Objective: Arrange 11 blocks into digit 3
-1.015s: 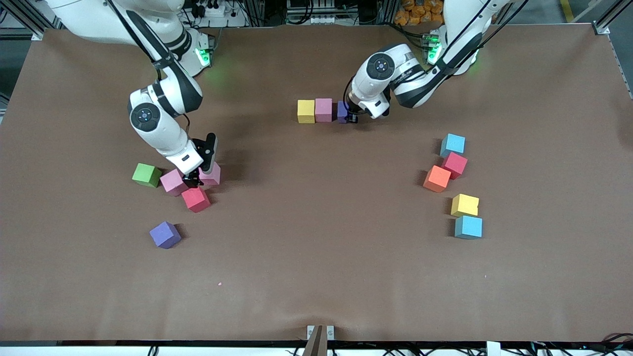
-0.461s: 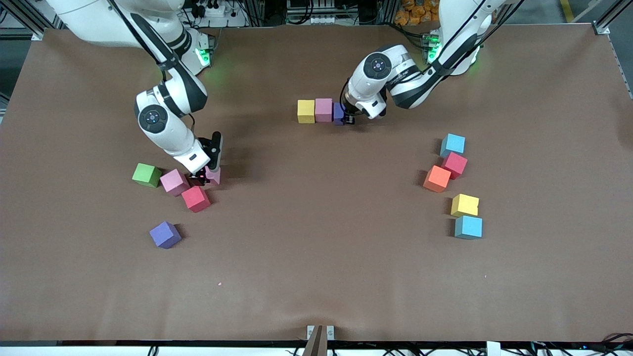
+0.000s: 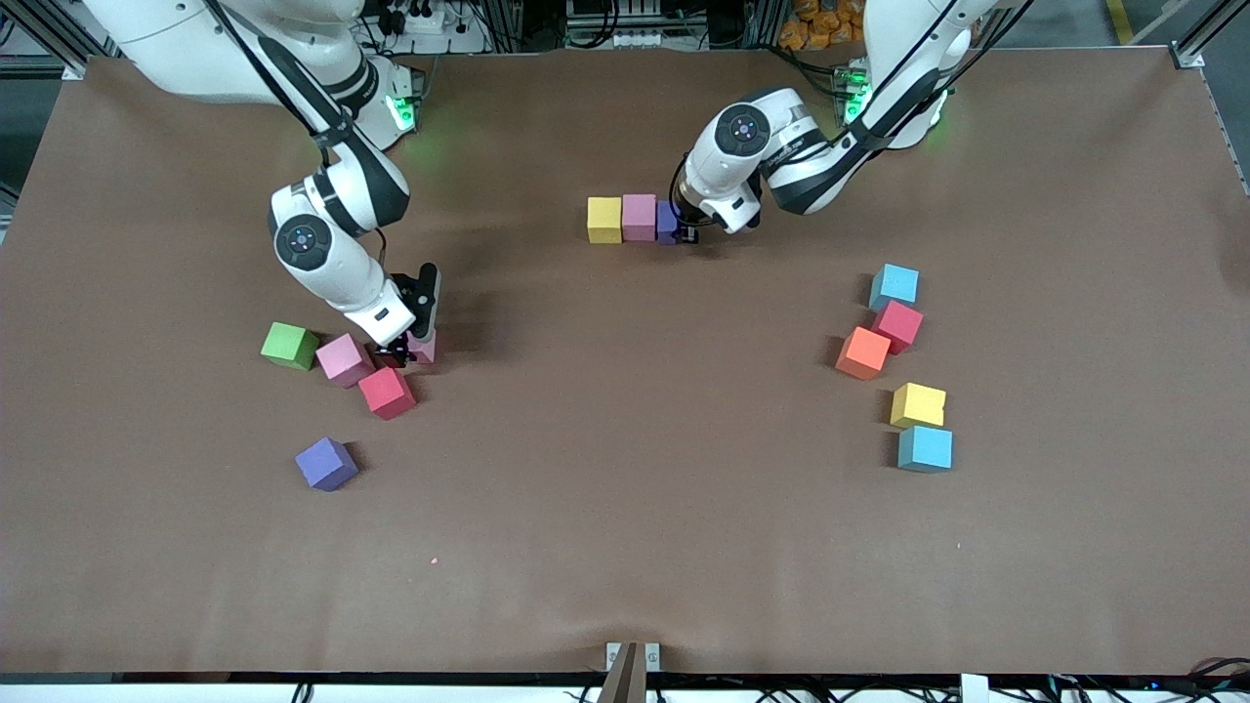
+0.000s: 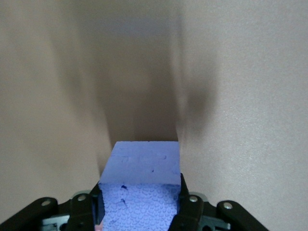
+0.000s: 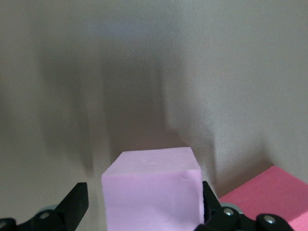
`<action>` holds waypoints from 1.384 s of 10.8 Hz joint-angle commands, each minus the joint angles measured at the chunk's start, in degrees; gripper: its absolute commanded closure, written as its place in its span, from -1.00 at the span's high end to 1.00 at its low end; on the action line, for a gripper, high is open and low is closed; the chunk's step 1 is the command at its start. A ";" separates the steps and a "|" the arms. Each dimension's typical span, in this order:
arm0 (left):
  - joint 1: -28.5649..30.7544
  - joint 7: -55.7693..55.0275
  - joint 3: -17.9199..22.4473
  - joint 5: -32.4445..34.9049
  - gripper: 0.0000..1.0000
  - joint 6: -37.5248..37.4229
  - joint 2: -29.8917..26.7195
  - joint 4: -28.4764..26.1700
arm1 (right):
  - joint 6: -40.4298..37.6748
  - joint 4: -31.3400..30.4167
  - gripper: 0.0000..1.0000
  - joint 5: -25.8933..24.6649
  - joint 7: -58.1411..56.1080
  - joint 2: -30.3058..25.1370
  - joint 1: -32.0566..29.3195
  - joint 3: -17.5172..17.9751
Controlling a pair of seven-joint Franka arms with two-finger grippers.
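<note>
gripping a purple block point(image 3: 668, 222), left gripper point(image 3: 687, 232) sets it against the pink block point(image 3: 640, 216) beside the yellow block point(image 3: 604, 219). right gripper point(image 3: 404, 353) straddles another pink block point(image 5: 153, 191), fingers spread, near the red block point(image 3: 387, 392).

Matt foam on a matt cloth-like top, glossy plastic above.

The table point(image 3: 625, 547) wears a dull brown covering, faintly grainy, no shine anywhere. The blocks look like soft foam, all matt: the purple block point(image 4: 139, 192) shows a fine pebbled texture on one face and a few small nicks on another, while the pink block point(image 5: 153, 192) is smoother, with slightly rounded edges. The arms' shells are smooth, glossy white plastic with black joints. The left gripper point(image 4: 139, 211) and right gripper point(image 5: 144, 211) have dull black fingers point(image 4: 190, 209) with small bright metal screws.
</note>
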 commanded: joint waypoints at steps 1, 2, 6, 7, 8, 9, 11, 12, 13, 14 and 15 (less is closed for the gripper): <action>-0.73 -1.26 0.46 0.16 -0.58 0.41 0.91 0.48 | 0.37 0.45 0.53 0.15 -0.25 0.75 -0.31 -0.07; -0.82 -1.26 0.46 0.16 -0.56 0.41 1.09 0.56 | 0.45 0.45 0.15 0.15 -0.25 0.66 -0.31 -0.07; -1.43 -1.09 0.46 0.16 -0.15 0.41 1.09 0.83 | 0.28 1.06 -0.30 0.94 -0.07 -1.88 -0.31 -0.16; -1.43 -0.83 0.46 0.16 0.99 0.24 1.09 0.91 | 0.28 1.59 -0.35 1.03 1.23 -2.32 -0.31 0.02; -1.43 -0.74 0.46 0.16 1.00 -0.02 0.83 1.18 | 0.19 2.11 -0.36 0.94 4.99 -2.59 -0.05 0.28; -1.43 -0.74 0.46 0.25 1.00 -0.64 0.57 1.87 | 0.19 2.81 -0.36 0.94 9.11 -3.20 0.82 0.46; -1.08 -0.65 0.20 1.21 1.00 -4.22 -0.83 3.89 | 0.19 4.39 -0.36 0.86 20.95 -4.08 5.03 0.46; -0.91 -0.56 0.11 2.26 1.00 -6.16 -1.45 5.03 | 0.10 5.71 -0.36 0.94 27.81 -3.82 7.40 0.29; -0.64 -0.47 0.11 3.66 1.00 -7.48 -1.72 6.35 | -0.25 6.85 -0.36 0.94 35.62 -3.39 9.51 0.28; -0.29 0.75 0.11 4.72 1.00 -9.15 -2.59 7.67 | -0.25 7.30 -0.36 0.94 43.70 -3.12 11.27 0.28; 0.32 2.24 0.11 4.73 1.00 -10.04 -4.16 8.47 | -0.42 7.74 -0.36 0.94 50.92 -3.03 12.94 0.28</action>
